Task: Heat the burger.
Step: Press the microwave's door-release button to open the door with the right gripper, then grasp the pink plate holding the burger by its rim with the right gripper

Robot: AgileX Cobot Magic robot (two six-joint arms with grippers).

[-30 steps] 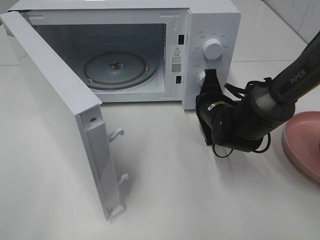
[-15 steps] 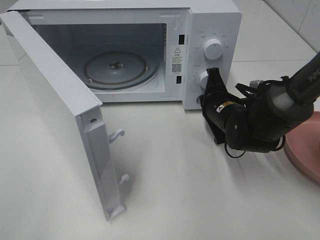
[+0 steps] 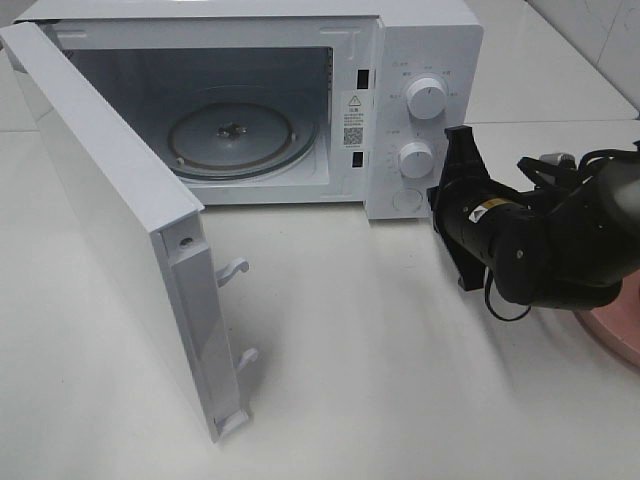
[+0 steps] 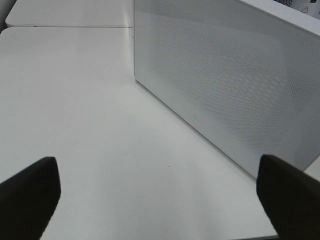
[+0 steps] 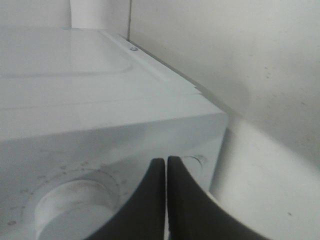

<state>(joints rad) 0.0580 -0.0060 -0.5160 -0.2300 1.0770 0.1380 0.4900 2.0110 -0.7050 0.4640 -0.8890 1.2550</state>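
The burger is out of view in all frames. The white microwave (image 3: 420, 40) stands at the back with its door (image 3: 110, 200) swung wide open and its glass turntable (image 3: 235, 135) bare. My right gripper (image 3: 460, 142) is shut and empty, just right of the microwave's lower knob (image 3: 415, 158); in the right wrist view its fingertips (image 5: 166, 172) are pressed together in front of the control panel (image 5: 100, 145). My left gripper (image 4: 160, 200) is open and empty over the table, facing the outer side of the door (image 4: 225, 85). It does not show in the high view.
The edge of a round pink plate (image 3: 612, 338) shows at the far right, partly behind my right arm (image 3: 560, 250). The upper knob (image 3: 427, 98) sits above the lower one. White table (image 3: 380, 380) lies in front of the microwave.
My right arm has pulled back to the right, away from the microwave's lower knob, with the gripper still shut. The door and turntable have not moved.
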